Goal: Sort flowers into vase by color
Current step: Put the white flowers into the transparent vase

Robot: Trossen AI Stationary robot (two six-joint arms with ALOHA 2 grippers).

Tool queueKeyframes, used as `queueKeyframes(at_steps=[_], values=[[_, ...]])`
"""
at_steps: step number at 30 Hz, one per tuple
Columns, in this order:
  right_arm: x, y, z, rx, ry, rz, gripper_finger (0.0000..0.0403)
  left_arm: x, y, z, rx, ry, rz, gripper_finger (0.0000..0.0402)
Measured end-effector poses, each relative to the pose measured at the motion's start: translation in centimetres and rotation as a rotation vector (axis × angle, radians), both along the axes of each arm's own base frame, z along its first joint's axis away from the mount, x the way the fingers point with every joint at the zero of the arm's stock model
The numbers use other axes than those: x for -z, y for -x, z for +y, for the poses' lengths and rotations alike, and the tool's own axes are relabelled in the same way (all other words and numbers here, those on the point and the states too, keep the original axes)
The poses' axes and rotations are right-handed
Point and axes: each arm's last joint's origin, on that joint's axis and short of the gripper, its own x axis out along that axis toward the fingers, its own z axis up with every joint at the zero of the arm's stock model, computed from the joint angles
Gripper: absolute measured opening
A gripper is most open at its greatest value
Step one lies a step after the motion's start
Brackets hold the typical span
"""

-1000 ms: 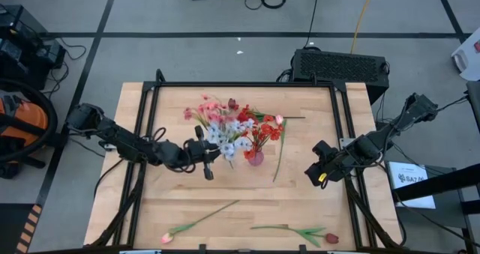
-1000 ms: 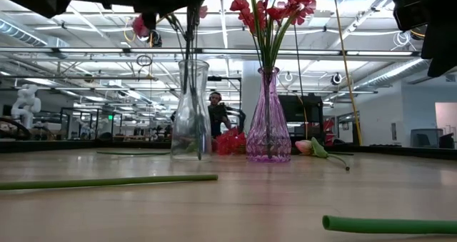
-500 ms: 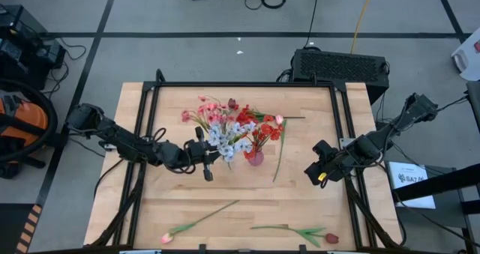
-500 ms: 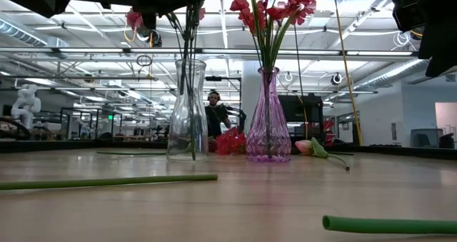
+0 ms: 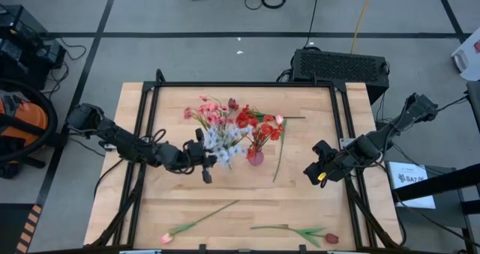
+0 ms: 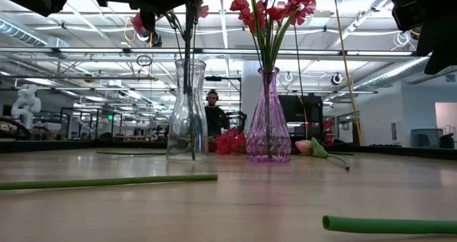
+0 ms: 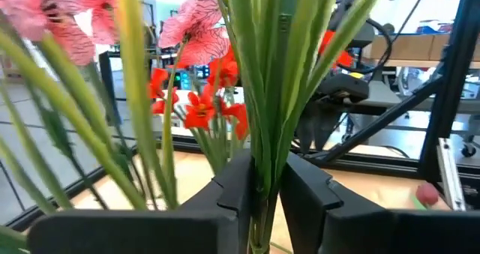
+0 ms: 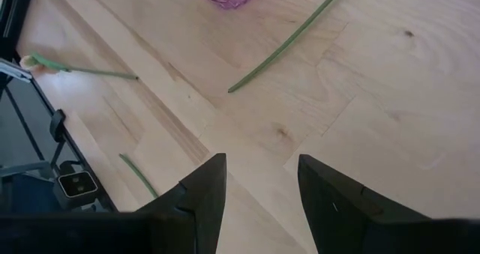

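My left gripper (image 5: 208, 159) (image 7: 264, 198) is shut on a bunch of green flower stems (image 7: 262, 112) with pale white-blue blooms (image 5: 223, 139). The stems run down into the clear glass vase (image 6: 188, 121). The purple vase (image 6: 268, 124) (image 5: 256, 158) beside it holds red flowers (image 5: 264, 131). Flowers lie loose on the table, among them a pink tulip (image 5: 196, 224), a red bloom on a stem (image 5: 304, 232), and a pink bud on a stem (image 5: 279, 145). My right gripper (image 5: 313, 173) (image 8: 261, 183) hovers open near the right edge. My left gripper pinches several green stems (image 7: 264, 160) together between its two fingers (image 7: 234, 190), below the blooms. The fingers come level from the table's left, across the stems. The bunch stands roughly upright, its lower ends (image 6: 190, 138) inside the clear vase.
More red blooms (image 5: 244, 116) lie behind the vases toward the far edge. A black frame (image 5: 150, 119) rims the wooden table. Bare wood lies between the vases and the two near stems, and under my right gripper (image 8: 360, 97).
My left gripper has shifted slightly toward the table's left with the bunch, and the pale blooms have followed. In the low view the clear vase has slid a little along the table. The right arm kept still.
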Motion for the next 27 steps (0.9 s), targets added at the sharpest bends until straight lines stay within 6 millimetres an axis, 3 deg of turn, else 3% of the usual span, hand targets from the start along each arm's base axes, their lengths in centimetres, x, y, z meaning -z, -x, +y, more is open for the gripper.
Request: queueKeyframes(at_steps=[21,27], values=[[0.0,0.0,0.0,0.0,0.0,0.0,0.0157,1.9,0.1,-0.1,-0.046,0.006,0.179,0.0077],[0.0,0.0,0.0,-0.007,0.007,0.001,0.0157,2.5,0.2,0.0,-0.052,0.079,0.223,0.0077]])
